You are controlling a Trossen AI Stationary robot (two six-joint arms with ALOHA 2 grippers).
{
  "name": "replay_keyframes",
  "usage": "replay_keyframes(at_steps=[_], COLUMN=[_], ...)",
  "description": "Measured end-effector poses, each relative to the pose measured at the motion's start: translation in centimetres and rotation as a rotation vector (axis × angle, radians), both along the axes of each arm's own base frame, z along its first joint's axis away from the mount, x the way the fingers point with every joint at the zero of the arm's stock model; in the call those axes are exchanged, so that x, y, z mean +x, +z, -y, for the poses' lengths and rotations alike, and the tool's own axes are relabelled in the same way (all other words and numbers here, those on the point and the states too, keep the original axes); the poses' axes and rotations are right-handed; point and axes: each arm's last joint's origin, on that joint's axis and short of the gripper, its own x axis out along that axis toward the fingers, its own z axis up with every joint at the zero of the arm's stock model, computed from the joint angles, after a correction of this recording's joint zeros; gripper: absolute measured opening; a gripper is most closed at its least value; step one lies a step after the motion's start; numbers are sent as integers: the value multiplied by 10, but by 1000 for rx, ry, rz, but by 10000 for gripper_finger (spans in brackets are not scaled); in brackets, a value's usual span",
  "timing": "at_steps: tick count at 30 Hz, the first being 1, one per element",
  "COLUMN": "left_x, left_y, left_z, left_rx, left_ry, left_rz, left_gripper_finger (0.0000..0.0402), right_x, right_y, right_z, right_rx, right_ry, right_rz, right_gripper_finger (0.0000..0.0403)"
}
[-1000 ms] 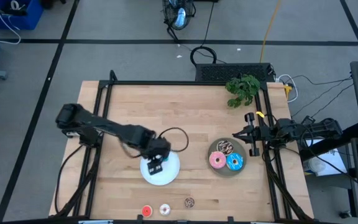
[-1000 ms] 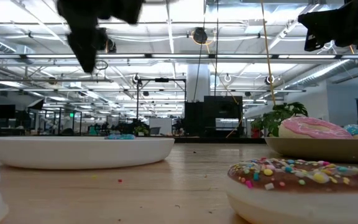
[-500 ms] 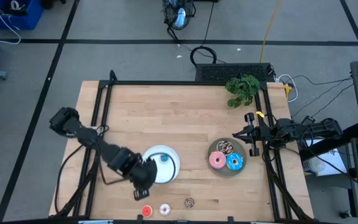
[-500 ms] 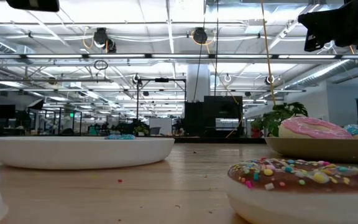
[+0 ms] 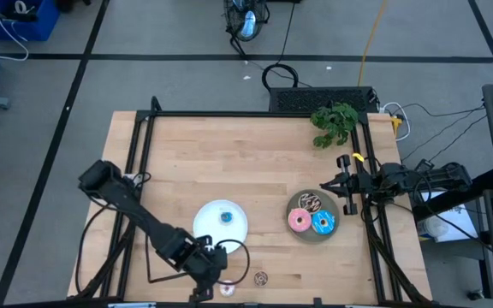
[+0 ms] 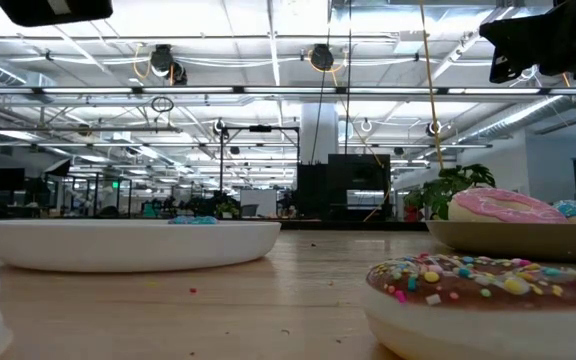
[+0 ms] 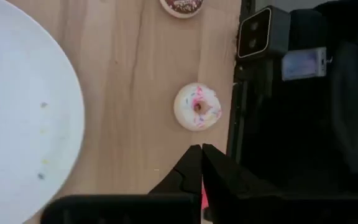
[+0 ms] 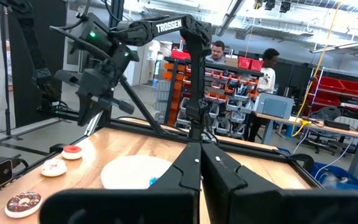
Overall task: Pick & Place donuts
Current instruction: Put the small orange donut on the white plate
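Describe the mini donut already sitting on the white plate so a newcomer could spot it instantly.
Start at the wooden table and find the white plate near its middle front, left of the grey plate. The mini blue donut lies alone on it; the other minis sit bare on the wood at the front edge.

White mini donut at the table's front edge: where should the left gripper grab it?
Pinch across the ring's outer rim, coming straight down. The white mini donut lies flat, hole up, with nothing touching it. The left gripper hangs just beside it.
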Motion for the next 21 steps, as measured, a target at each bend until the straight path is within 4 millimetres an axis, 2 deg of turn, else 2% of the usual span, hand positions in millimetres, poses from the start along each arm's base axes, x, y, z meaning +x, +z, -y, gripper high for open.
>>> replay_keyframes(at_steps=[5,8,13,17,21], left_x=[1,0,1,5,-1], left_y=[-1,2,16,37,50], left_z=[0,3,7,12,22], left_rx=[16,13,14,-5,3], left_ry=[130,134,169,179,154], left_rz=[20,31,62,141,178], left_gripper_finger=[4,16,25,25,25], right_x=[0,0,0,0,0], right_y=[0,0,0,0,0], right_z=[0,0,0,0,0], right_rx=[-1,-2,-3,-3,-4], right_ry=[-1,0,-1,-1,-1], right_rz=[0,1,1,1,1], right_gripper_finger=[0,0,0,0,0])
